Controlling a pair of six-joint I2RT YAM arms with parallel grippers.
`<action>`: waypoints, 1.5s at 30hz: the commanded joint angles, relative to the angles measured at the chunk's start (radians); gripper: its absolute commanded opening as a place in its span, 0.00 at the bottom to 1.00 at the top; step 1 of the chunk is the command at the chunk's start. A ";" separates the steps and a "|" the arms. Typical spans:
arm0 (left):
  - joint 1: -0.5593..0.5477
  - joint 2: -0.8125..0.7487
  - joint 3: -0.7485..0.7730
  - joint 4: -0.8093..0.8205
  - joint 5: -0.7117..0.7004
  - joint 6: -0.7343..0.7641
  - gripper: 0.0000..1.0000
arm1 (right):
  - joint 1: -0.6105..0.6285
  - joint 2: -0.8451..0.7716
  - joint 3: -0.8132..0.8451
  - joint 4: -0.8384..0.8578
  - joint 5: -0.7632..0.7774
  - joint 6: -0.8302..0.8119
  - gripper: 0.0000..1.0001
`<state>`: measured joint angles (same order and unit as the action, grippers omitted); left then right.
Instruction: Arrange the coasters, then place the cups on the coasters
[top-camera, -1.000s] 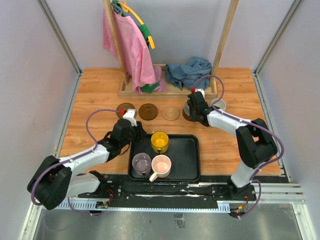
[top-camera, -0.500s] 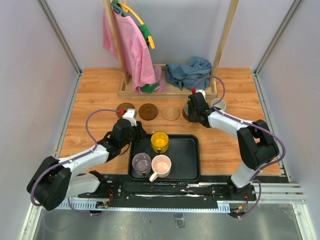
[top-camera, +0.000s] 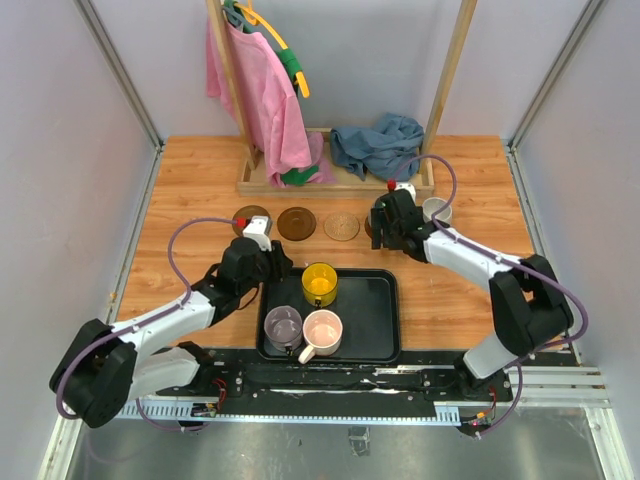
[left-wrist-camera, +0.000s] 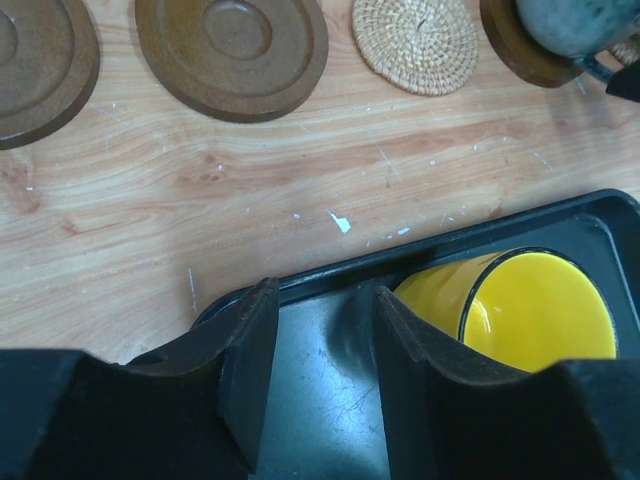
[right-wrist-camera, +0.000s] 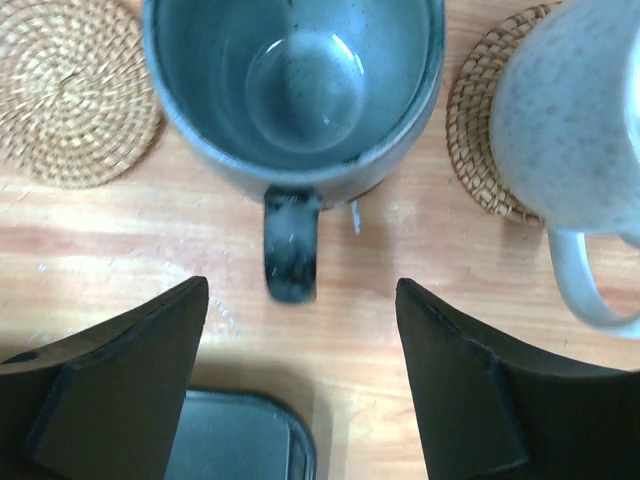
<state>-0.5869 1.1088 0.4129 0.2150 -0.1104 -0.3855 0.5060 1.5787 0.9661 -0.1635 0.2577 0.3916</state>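
The grey cup (right-wrist-camera: 290, 80) stands on a dark brown coaster (left-wrist-camera: 520, 55), its handle pointing at my right gripper (right-wrist-camera: 300, 295). That gripper is open, its jaws either side of the handle and clear of it. Beside it the white cup (right-wrist-camera: 570, 130) rests on a tan coaster (right-wrist-camera: 480, 150). Another tan coaster (left-wrist-camera: 415, 40) and two dark brown coasters (left-wrist-camera: 230, 40) (left-wrist-camera: 30, 60) lie bare in a row. My left gripper (left-wrist-camera: 325, 295) is open and empty over the black tray's (left-wrist-camera: 330, 275) far left corner, next to the yellow cup (left-wrist-camera: 540, 310). The purple cup (top-camera: 283, 325) and pink cup (top-camera: 323, 330) stand in the tray.
A wooden rack (top-camera: 335, 180) with a pink garment (top-camera: 262, 95) and a blue cloth (top-camera: 378, 140) stands behind the coaster row. Grey walls close in both sides. The tray (top-camera: 375, 320) lies near the front edge between the arms.
My right gripper has opened and let go of the grey cup's handle, leaving the cup on its coaster. The left arm has barely moved.
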 joint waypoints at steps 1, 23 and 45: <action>-0.011 -0.048 -0.009 0.016 0.007 0.021 0.47 | 0.053 -0.126 -0.044 -0.060 0.042 0.044 0.79; -0.149 -0.164 -0.006 -0.036 0.010 0.080 0.47 | 0.383 -0.494 -0.172 -0.202 0.222 0.167 0.84; -0.324 -0.023 0.053 -0.122 -0.030 -0.044 0.84 | 0.447 -0.479 -0.229 -0.144 0.238 0.170 0.84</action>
<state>-0.8936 1.0622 0.4221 0.1043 -0.1162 -0.4164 0.9298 1.1110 0.7547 -0.3325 0.4557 0.5488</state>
